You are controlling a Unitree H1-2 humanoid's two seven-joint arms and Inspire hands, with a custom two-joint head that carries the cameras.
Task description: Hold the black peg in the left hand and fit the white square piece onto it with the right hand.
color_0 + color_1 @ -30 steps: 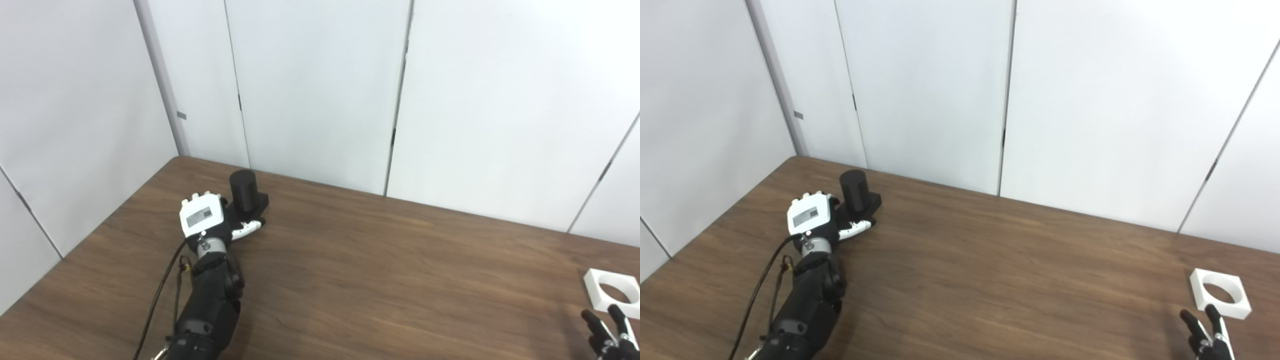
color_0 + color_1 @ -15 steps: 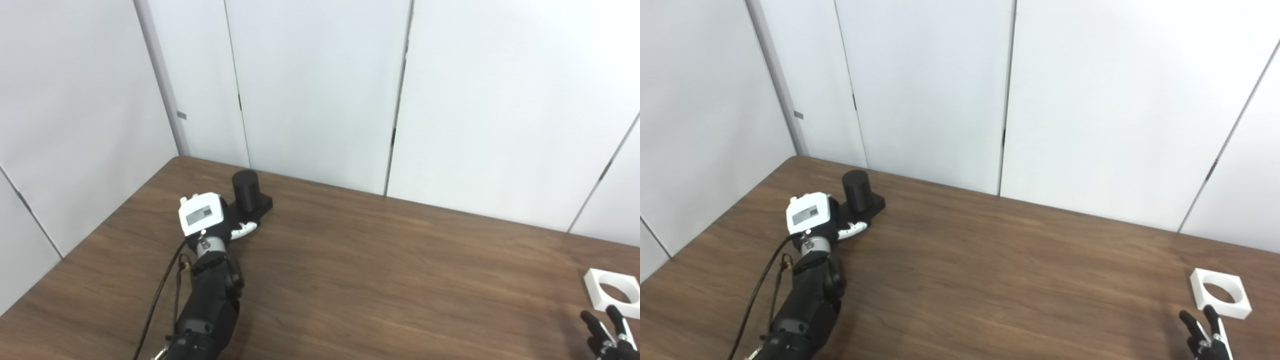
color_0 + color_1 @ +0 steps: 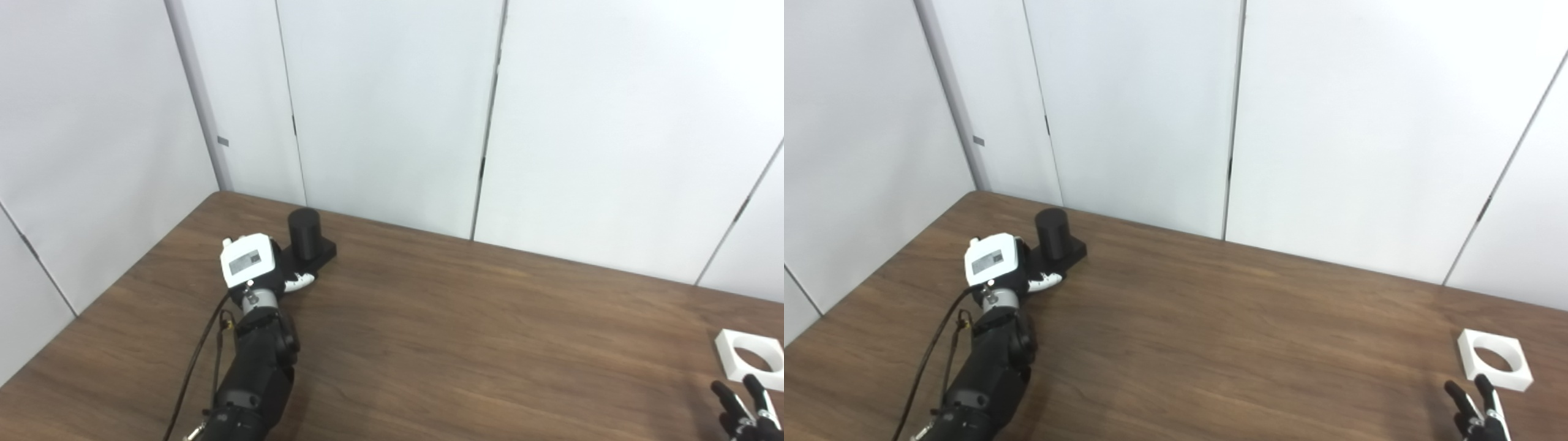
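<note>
- Two hands show in our views, far apart on the brown wooden table [image 3: 465, 343].
- Our left hand [image 3: 254, 266] lies near the far left corner, its white back plate facing up, at the near edge of the black peg [image 3: 304, 231]. Its fingers are hidden behind the plate, and a white thumb tip shows at the peg's base. We judge the hand to be still closing around that base, though the contact itself is partly hidden.
- We see the black peg as an upright round post on a flat, dark, square base. The base appears to sit on the table, close to the white wall panels [image 3: 392, 110] behind it.
- A dark cable [image 3: 195, 361] runs along our left forearm toward the bottom edge.
- Our right hand [image 3: 1476, 407] barely enters at the lower right corner. Only a few dark fingertips [image 3: 1455, 392] show, spread and pointing upward, and they hold nothing.
- We find the white square piece [image 3: 1494, 359], with its round hole, lying flat on the table near the right edge. It sits just beyond the right hand's fingertips, apart from them, and well away from the peg.
</note>
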